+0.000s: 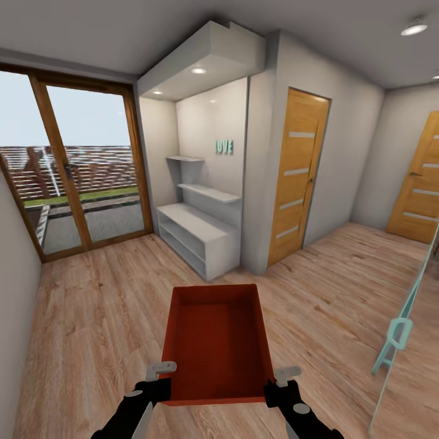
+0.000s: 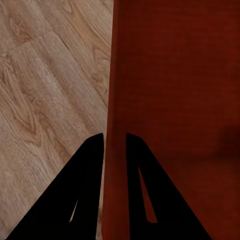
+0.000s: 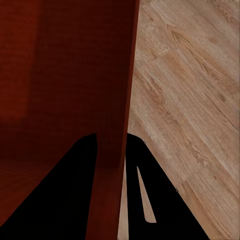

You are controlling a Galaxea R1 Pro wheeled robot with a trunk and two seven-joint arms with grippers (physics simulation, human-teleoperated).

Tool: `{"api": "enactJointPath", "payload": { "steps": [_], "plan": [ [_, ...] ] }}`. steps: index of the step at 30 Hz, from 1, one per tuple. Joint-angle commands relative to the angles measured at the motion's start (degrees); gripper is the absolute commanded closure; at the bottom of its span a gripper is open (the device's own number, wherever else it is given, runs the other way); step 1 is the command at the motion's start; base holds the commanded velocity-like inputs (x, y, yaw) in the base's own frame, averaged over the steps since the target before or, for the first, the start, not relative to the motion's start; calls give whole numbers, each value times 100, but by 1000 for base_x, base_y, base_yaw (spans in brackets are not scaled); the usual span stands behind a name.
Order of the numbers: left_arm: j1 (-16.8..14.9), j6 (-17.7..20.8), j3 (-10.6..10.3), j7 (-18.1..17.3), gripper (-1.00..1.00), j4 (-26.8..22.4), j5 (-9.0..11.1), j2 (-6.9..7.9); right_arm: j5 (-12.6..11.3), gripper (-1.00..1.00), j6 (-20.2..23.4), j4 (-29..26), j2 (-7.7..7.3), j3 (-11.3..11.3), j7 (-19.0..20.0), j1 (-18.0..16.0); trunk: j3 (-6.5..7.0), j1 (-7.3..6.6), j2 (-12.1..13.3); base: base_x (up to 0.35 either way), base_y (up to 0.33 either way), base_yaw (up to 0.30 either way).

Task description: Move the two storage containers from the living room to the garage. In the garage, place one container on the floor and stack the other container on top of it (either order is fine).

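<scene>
I carry one orange-red storage container point(image 1: 216, 341) in front of me, above the light wood plank floor point(image 1: 103, 305). My left gripper point(image 1: 163, 383) is shut on its left wall and my right gripper point(image 1: 275, 385) is shut on its right wall. In the left wrist view the thin wall point(image 2: 114, 100) runs between the two black fingers point(image 2: 75, 200). The right wrist view has the right wall point(image 3: 127, 100) pinched between its fingers point(image 3: 145, 190) the same way. The bin is lidless and holds nothing. The second container is out of view.
Ahead stands a white alcove with shelves and a low cabinet point(image 1: 198, 235). Wood-framed glass doors point(image 1: 79, 171) are at the left. A wooden door point(image 1: 299, 174) is right of the alcove, another door point(image 1: 421, 183) at far right. A pale teal frame point(image 1: 399, 332) leans at the right edge.
</scene>
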Motion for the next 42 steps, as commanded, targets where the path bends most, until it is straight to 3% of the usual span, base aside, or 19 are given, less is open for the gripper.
{"api": "enactJointPath", "payload": {
  "steps": [1,16,42],
  "plan": [
    [5,-163,-17,44,100,-16,-82,-8,-62,100,-14,18,181,-32,-23,-8,-2,5,-4,327,0,0],
    [5,-163,-17,44,100,-14,-82,-15,-62,100,-14,18,181,-32,-23,-8,-2,5,-4,327,0,-12],
    [5,-163,-17,44,100,-12,-82,-4,-62,100,-14,18,181,-32,81,-8,-2,5,-4,327,0,-267]
  ]
}}
